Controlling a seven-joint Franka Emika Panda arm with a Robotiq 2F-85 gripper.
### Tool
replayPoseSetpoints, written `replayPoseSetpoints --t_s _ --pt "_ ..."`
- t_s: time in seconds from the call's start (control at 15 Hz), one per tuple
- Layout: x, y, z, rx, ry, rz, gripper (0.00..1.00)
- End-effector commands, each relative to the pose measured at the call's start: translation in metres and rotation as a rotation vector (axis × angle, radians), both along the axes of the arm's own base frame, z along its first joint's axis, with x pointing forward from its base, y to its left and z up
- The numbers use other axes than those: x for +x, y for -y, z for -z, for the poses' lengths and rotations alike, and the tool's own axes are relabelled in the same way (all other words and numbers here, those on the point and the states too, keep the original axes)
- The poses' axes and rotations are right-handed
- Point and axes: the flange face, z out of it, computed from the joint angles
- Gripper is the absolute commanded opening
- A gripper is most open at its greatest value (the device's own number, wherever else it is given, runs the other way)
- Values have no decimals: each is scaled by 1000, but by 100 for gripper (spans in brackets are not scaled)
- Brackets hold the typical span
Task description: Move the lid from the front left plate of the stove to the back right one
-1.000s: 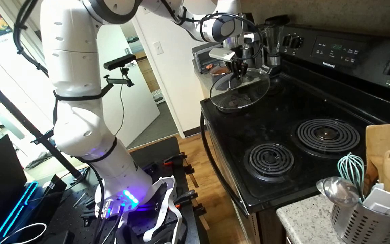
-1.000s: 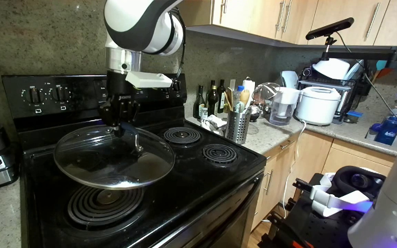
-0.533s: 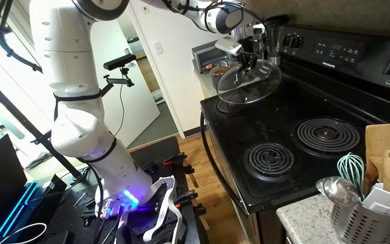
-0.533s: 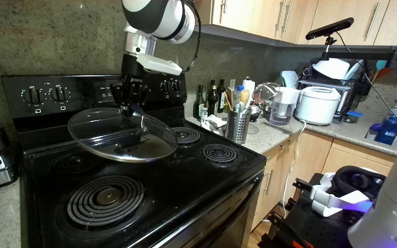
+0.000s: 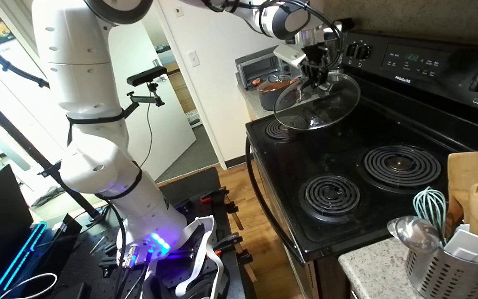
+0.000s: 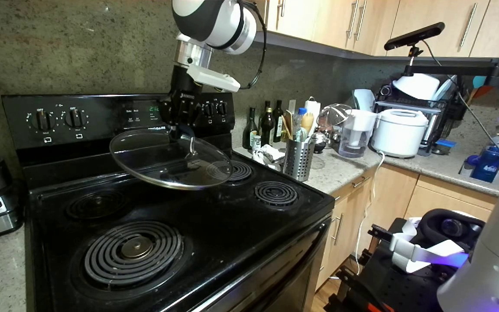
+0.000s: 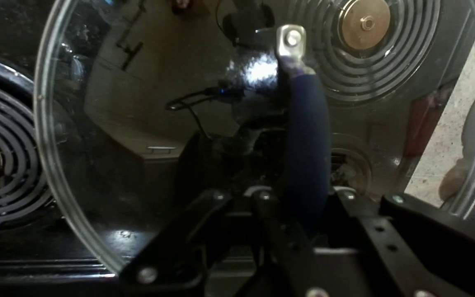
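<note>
Lid point(image 6: 163, 161), tilted down toward front of stove point(image 6: 223, 234), handle point(image 7: 308, 136) pointing likewise, gripper point(image 6: 175, 132) clasping handle

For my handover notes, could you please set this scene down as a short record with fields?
Lid: clear glass, tilted, raised above the stove
Claw: shut on the lid's blue handle
Front left plate: lid already off it
Back right plate: lid not yet on it
Utensil holder: perforated metal, on the counter
</note>
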Motion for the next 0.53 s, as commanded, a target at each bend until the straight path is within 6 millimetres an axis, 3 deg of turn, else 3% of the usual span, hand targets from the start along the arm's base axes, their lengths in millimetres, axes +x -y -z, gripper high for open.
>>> replayPoseSetpoints --t_s 0.0,0.13,0.2,0.47 --pt "-5 9 -21 28 25 16 2" --pt "-5 11 -20 39 25 15 2" --pt "1 7 1 7 -6 18 9" --pt "2 8 1 14 -8 24 9"
